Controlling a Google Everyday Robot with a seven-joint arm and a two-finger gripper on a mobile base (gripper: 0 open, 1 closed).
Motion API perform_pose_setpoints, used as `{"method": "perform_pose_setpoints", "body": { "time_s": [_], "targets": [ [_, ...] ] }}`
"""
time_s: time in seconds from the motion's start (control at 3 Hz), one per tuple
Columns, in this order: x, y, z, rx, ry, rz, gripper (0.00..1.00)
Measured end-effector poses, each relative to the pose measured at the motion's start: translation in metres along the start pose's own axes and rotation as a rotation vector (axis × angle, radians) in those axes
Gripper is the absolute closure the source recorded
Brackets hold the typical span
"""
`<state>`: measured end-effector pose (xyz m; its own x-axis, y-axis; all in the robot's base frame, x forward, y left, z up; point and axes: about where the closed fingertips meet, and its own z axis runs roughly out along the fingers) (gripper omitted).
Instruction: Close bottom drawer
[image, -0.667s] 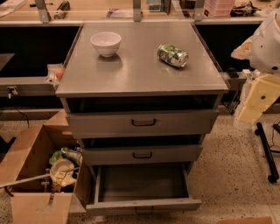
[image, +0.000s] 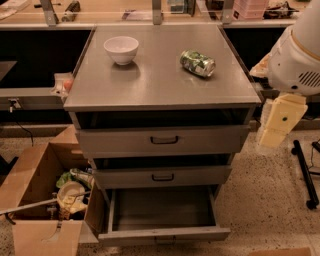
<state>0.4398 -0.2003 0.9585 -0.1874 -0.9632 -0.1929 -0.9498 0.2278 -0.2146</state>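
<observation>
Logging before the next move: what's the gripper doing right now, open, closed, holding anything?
Gripper: beside the cabinet's right side, apart from the bottom drawer; open or shut cannot be told.

Place: you are looking at a robotics lab or workshop space.
Furniture: a grey metal cabinet (image: 160, 142) with three drawers, all standing partly open, the bottom drawer (image: 162, 210) furthest out. Its flat steel counter (image: 160, 85) carries a white bowl (image: 121, 49) and a green can (image: 197, 63) lying on its side.
Background: a long workbench (image: 100, 19) with metal uprights (image: 49, 12) runs behind the cabinet, with dark bays beneath it.
Floor: speckled terrazzo (image: 260, 190), with a black stand (image: 305, 175) at your right.
Clutter: an open cardboard box (image: 30, 175) of wrappers and scraps sits left of the cabinet.
Machine: the robot's white body (image: 300, 55) fills your upper right. Its cream gripper (image: 280, 122) hangs just beside the cabinet's right edge, higher than the counter.
</observation>
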Motion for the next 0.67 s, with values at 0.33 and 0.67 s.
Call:
{"method": "perform_pose_setpoints", "body": {
  "time_s": [0.33, 0.67],
  "targets": [
    [-0.02, 0.023, 0.035, -0.05, -0.025, -0.039, 0.0],
    [-0.042, 0.065, 0.095, -0.128, -0.049, -0.048, 0.0]
  ]
}}
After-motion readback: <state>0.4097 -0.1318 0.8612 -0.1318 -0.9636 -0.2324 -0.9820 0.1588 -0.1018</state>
